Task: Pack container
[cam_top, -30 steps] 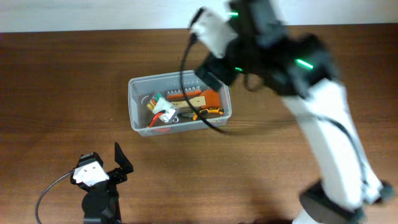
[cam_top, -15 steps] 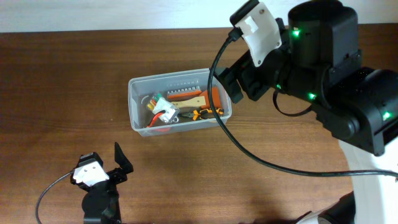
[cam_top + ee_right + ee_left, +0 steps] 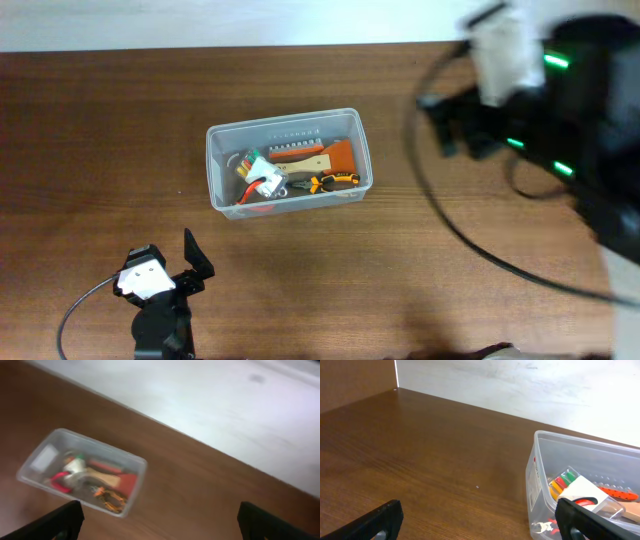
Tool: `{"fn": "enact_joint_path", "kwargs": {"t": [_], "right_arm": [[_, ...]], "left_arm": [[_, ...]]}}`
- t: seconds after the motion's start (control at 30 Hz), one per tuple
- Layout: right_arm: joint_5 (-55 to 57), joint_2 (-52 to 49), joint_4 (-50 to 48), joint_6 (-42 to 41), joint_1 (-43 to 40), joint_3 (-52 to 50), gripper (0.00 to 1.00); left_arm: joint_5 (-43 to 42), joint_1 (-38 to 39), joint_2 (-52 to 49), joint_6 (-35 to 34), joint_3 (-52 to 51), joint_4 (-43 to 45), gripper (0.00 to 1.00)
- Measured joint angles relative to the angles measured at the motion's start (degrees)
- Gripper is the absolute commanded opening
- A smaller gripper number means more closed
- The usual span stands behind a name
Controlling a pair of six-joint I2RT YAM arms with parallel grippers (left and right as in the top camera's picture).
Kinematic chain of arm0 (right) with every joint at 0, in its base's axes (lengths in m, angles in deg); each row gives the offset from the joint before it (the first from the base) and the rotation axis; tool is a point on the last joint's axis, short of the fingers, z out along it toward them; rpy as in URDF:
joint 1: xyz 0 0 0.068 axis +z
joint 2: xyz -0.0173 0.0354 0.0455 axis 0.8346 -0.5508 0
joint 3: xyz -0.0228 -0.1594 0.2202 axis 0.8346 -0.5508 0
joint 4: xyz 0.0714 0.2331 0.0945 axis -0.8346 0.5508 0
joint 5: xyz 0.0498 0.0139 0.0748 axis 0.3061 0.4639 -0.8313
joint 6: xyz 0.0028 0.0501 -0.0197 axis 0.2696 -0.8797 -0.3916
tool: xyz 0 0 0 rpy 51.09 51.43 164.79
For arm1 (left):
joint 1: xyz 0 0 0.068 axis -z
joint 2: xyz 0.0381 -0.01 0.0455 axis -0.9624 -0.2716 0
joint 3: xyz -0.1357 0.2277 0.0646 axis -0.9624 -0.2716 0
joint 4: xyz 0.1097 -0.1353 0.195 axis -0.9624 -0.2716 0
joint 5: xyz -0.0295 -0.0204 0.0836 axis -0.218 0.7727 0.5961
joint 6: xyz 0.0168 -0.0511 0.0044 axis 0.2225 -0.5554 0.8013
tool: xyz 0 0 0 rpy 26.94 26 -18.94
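The left gripper [image 3: 480, 516] and the blurred right gripper [image 3: 159, 519] both gape wide, empty; the container's [image 3: 214, 160] jumbled contents stay indistinct.

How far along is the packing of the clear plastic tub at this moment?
Done, as it looks: the clear rectangular plastic tub holds several tools, among them orange-handled pliers and a tool with a pale wooden handle. In hand: nothing; the left gripper and the right gripper are both open and empty, away from the tub. Left: no loose item shows on the brown wooden table, so packing seems nearly finished.
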State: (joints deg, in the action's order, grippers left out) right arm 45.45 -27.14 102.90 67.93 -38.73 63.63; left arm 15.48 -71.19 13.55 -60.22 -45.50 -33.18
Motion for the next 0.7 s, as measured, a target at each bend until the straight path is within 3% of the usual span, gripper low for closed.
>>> {"fn": "enact_joint_path", "kwargs": {"t": [0.13,0.27,0.57,0.7], "right_arm": [[-0.2,16.9,-11.8,-0.2,-10.7,-18.9,0.99],[-0.3,35.0,-20.6,-0.3,-15.5,-42.9,0.99],[-4.7,64.4,-35.8,-0.2,-17.1,-94.9,0.99],[-7.4,75.5,-38.6,-2.5,-17.1,-110.5,0.99]], "left_arm": [[0.0,0.0,0.0,0.0,0.0,0.0,0.99],[0.0,0.0,0.0,0.0,0.0,-0.1,0.99],[0.0,0.0,0.0,0.0,0.0,0.0,0.99],[0.0,0.0,0.0,0.0,0.0,0.0,0.99]]}}
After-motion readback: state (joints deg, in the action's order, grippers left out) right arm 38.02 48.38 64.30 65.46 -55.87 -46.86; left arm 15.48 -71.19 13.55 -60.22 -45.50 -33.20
